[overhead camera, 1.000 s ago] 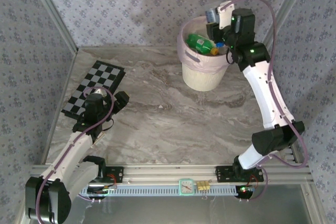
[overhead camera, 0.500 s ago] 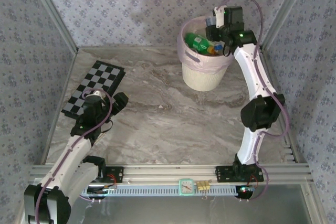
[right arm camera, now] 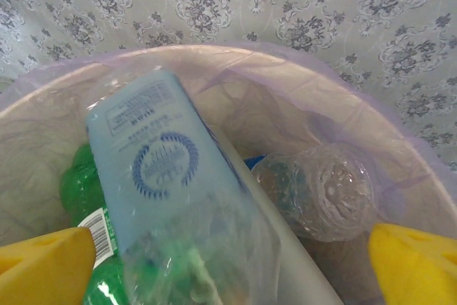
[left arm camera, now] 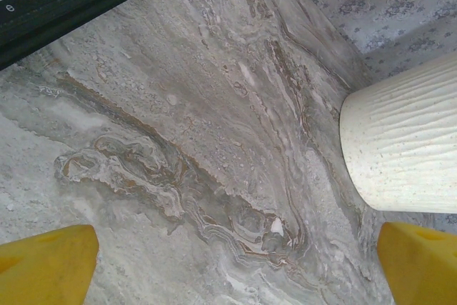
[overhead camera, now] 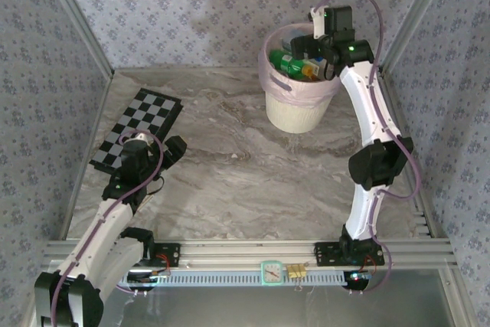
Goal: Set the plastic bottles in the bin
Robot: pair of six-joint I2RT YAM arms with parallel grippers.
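My right gripper (overhead camera: pixel 305 45) hangs over the bin (overhead camera: pixel 295 112), a round white bucket lined with a pale pink bag (right arm camera: pixel 300 76). Its yellow fingertips (right arm camera: pixel 43 262) stand far apart, so it is open. Between them, touching neither, a clear plastic bottle with a blue label (right arm camera: pixel 153 169) is blurred and tilted into the bin. Below lie a green bottle (right arm camera: pixel 75 183), seen from above as green bottle (overhead camera: pixel 288 61), and a crumpled clear bottle (right arm camera: pixel 325 191). My left gripper (left arm camera: pixel 239 262) is open over bare marble, with nothing between its fingers.
A black-and-white checkered board (overhead camera: pixel 136 128) lies at the left, beside my left gripper (overhead camera: pixel 176 148). The bin's ribbed white wall (left arm camera: pixel 407 148) stands to the right of the left gripper. Patterned walls close in the table at the back and on both sides.
My right gripper has swung over the bin's mouth and opened, letting go of the blue-labelled bottle. The left arm has hardly moved.
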